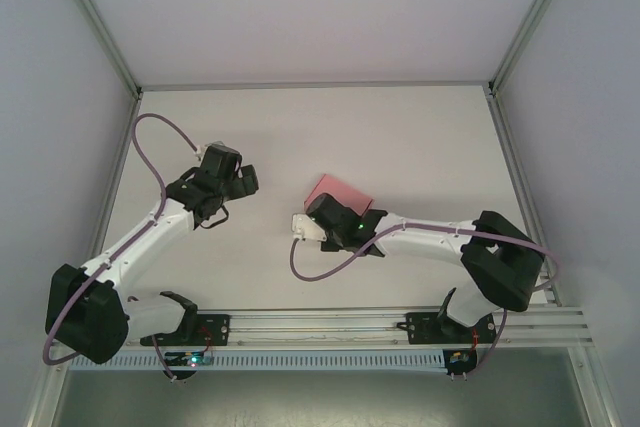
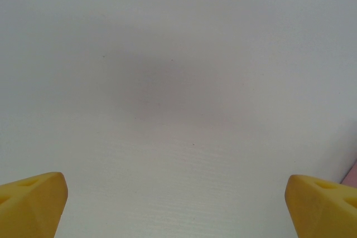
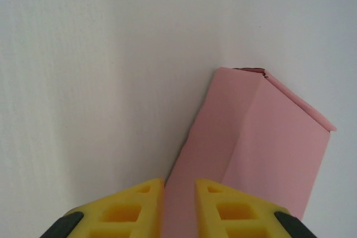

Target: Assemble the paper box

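Note:
The pink paper box (image 1: 338, 191) lies mid-table, folded into shape. My right gripper (image 1: 336, 210) comes at it from the near side. In the right wrist view the gripper (image 3: 179, 204) has its yellow fingertips (image 3: 139, 204) close together over the pink box, but not shut on it. My left gripper (image 1: 240, 183) hovers left of the box, apart from it. It is wide open, with its yellow fingertips (image 2: 33, 202) at the frame's lower corners over bare table. A sliver of the pink box (image 2: 353, 174) shows at that view's right edge.
The white table (image 1: 300, 127) is walled by grey panels at the left, back and right. A metal rail (image 1: 400, 322) with both arm bases runs along the near edge. A purple cable (image 1: 150, 152) loops above the left arm, and another hangs under the right wrist.

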Robot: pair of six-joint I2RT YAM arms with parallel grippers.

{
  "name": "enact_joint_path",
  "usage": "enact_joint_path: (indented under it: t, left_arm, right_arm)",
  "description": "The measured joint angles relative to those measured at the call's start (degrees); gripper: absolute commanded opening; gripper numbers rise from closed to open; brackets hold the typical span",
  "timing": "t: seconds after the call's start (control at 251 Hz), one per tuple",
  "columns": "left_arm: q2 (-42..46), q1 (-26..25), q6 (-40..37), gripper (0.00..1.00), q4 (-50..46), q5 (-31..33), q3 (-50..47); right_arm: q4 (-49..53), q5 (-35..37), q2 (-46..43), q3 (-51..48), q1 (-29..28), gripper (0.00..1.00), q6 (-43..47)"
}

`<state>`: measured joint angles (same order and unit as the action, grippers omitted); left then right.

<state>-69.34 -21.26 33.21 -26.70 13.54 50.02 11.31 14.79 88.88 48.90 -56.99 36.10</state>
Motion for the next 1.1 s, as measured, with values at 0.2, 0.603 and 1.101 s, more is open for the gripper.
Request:
enact_joint_path:
  t: [0.2,0.603,1.101]
  left_arm:
    - [2.2,0.1,-0.6,1.00,0.3,0.4,-1.4]
    - [2.3,12.2,-11.4,1.00,25.6,9.7,-16.7]
    - [-9.9,20.0,-27.0,1.00,58.1,-2.1,-27.2]
  right_arm:
    - [-1.9,0.0,-6.4,-1.8,1.9,0.40,-3.4]
    - [-29.2,1.9,-35.3,-26.6,48.3,0.98,-33.4]
    - [-65.7,-8.8,-1.5,-32.9,54.7,0.98,-34.9]
